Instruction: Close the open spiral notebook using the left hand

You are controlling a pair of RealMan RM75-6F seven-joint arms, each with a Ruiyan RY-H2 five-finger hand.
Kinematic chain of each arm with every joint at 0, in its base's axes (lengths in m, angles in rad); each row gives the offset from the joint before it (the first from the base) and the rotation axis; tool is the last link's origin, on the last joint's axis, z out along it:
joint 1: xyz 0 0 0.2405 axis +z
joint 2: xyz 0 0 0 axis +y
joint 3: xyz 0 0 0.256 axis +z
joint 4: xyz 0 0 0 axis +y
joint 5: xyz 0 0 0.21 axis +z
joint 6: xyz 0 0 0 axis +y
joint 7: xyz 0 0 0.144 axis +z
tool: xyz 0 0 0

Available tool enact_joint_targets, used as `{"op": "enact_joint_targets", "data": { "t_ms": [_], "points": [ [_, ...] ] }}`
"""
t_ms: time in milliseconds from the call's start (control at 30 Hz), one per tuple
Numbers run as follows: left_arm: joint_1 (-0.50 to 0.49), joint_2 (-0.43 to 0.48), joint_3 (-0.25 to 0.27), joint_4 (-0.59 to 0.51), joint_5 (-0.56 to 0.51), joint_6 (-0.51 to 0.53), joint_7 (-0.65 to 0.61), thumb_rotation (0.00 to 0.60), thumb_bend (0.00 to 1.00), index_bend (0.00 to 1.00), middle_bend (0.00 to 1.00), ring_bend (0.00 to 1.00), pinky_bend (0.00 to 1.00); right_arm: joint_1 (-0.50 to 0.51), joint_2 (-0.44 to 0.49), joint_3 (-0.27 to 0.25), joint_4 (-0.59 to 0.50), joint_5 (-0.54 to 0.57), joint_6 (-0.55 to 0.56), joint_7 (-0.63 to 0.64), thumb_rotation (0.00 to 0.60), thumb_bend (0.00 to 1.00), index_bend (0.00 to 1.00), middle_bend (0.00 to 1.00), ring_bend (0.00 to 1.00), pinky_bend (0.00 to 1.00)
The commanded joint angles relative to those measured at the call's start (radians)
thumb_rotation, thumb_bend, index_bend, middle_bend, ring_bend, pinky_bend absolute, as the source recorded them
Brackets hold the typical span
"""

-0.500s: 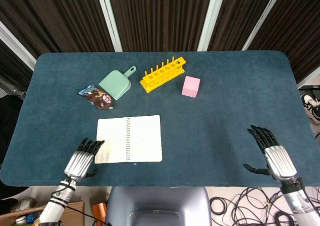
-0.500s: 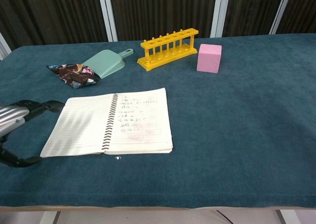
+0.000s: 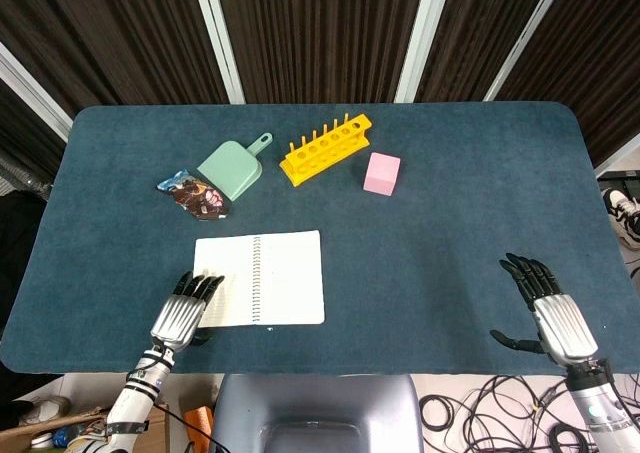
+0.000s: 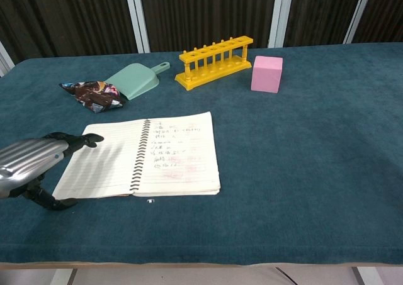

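The spiral notebook [image 3: 260, 278] [image 4: 148, 156] lies open and flat near the table's front, lined page on the left, written page on the right. My left hand [image 3: 184, 316] [image 4: 38, 159] is at its left edge, fingers stretched out over the left page's outer margin, thumb low beside the page; it holds nothing. Contact with the paper is unclear. My right hand [image 3: 555, 316] hovers open over the front right of the table, far from the notebook, and shows only in the head view.
Behind the notebook lie a snack packet [image 3: 193, 195] [image 4: 92, 94], a green scoop [image 3: 233, 167] [image 4: 133, 81], a yellow test tube rack [image 3: 325, 150] [image 4: 216, 60] and a pink block [image 3: 382, 173] [image 4: 267, 73]. The blue table's front edge [image 3: 320, 369] runs close under both hands.
My left hand has moved right and forward, its fingers now reaching over the notebook's left page. The right hand has drifted slightly toward the front edge. The notebook has not moved.
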Motion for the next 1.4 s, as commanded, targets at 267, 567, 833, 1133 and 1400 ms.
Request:
{"op": "enact_joint_targets", "data": {
  "t_ms": [267, 567, 833, 1133, 1400],
  "points": [
    [-0.025, 0.001, 0.002, 0.009, -0.073, -0.027, 0.040, 0.600, 0.26, 0.09, 0.12, 0.08, 0.05, 0.003, -0.003, 0.002, 0.000, 0.000, -0.005, -0.001, 0.600, 0.00, 0.06, 0.03, 0.00, 0.06],
    [-0.056, -0.029, -0.013, 0.057, -0.094, -0.034, 0.006, 0.600, 0.26, 0.11, 0.14, 0.09, 0.06, -0.001, -0.001, 0.001, 0.000, 0.004, -0.004, -0.001, 0.600, 0.00, 0.06, 0.03, 0.00, 0.06],
    [-0.048, -0.074, 0.017, 0.168, 0.041, 0.041, -0.155, 0.600, 0.41, 0.25, 0.24, 0.19, 0.13, -0.009, 0.002, -0.002, 0.002, 0.002, 0.005, 0.006, 0.600, 0.00, 0.06, 0.03, 0.00, 0.06],
    [-0.043, -0.091, 0.036, 0.235, 0.121, 0.096, -0.222, 0.600, 0.44, 0.27, 0.27, 0.21, 0.15, -0.011, 0.002, -0.002, 0.005, 0.001, 0.008, 0.010, 0.600, 0.00, 0.06, 0.03, 0.00, 0.06],
    [-0.054, -0.171, 0.037, 0.399, 0.238, 0.214, -0.307, 0.600, 0.43, 0.27, 0.27, 0.22, 0.18, -0.017, 0.002, -0.001, 0.014, 0.000, 0.019, 0.025, 0.600, 0.00, 0.06, 0.03, 0.00, 0.06]
  ]
}}
